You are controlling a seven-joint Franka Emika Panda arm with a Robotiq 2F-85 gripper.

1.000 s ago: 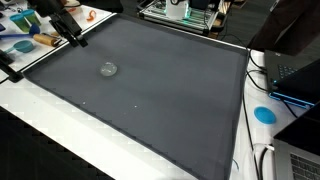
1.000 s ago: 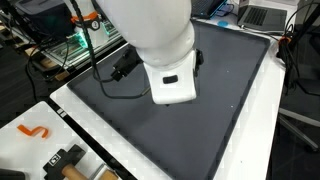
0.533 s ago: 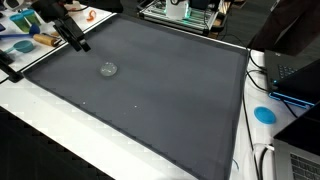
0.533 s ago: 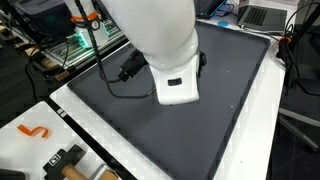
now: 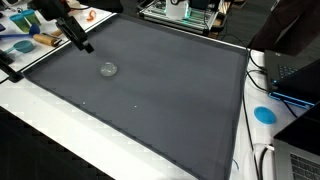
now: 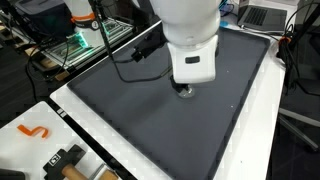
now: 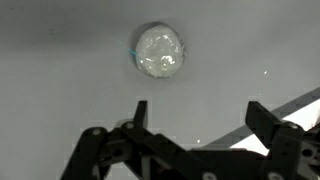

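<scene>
gripper: our gripper (image 7: 198,110) is spread as wide as it goes, with nothing between its fingers (image 7: 140,108); it holds nothing.
clear round lump: the clear round lump (image 7: 159,52) lies on the dark grey mat (image 5: 180,100), apart from the fingers. in an exterior view the lump (image 5: 108,69) sits alone, inside the mat's border and nearer the middle than any corner.
alignment: in the wrist view the lump is ahead of the fingers and off the centre of their gap, closer to one finger. we judge that we should centre the gap over it before going lower.
descent: we would come straight down onto the mat, slowly, and stop as the fingertips meet its surface.
grip: the lump looks light and slick, so we would close gently, low on its sides.
risk: we judge that a finger landing on top could flick it across the mat.
unknown: we cannot tell whether it is hard or soft.
</scene>
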